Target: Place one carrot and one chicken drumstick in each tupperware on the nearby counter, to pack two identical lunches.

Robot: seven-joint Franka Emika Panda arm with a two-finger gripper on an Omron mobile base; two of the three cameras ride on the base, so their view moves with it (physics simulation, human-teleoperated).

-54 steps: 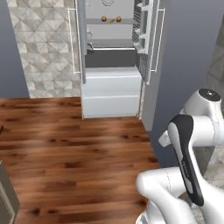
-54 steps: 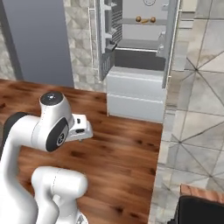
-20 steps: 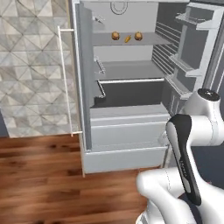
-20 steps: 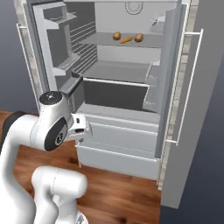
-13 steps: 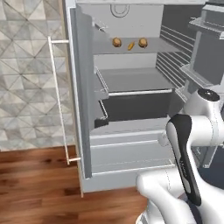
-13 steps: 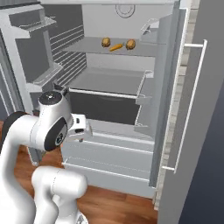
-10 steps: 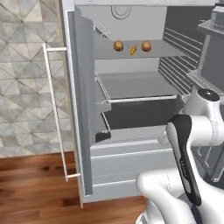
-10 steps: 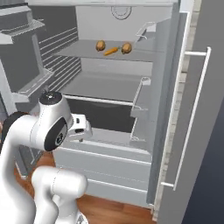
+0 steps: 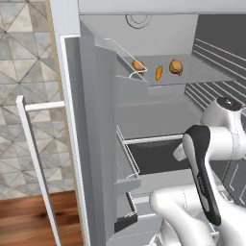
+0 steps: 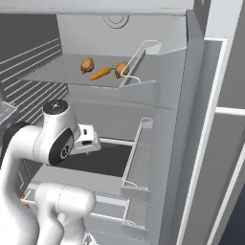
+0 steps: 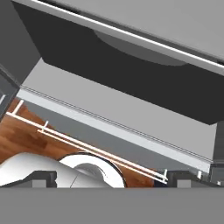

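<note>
Jaws spread wide, holding nothing — food well above on the fridge shelf.
Pointed down at a lower drawer front, far from the carrot [image 9: 158, 72] lying between two chicken drumsticks [image 9: 176, 67] on the upper shelf [image 9: 202, 74]. Carrot likely light, stiff, smooth — best pinched across its thick middle; drumsticks probably rounder, slicker, safer gripped at the meaty bulge. Tupperware and surface out of sight.
</note>
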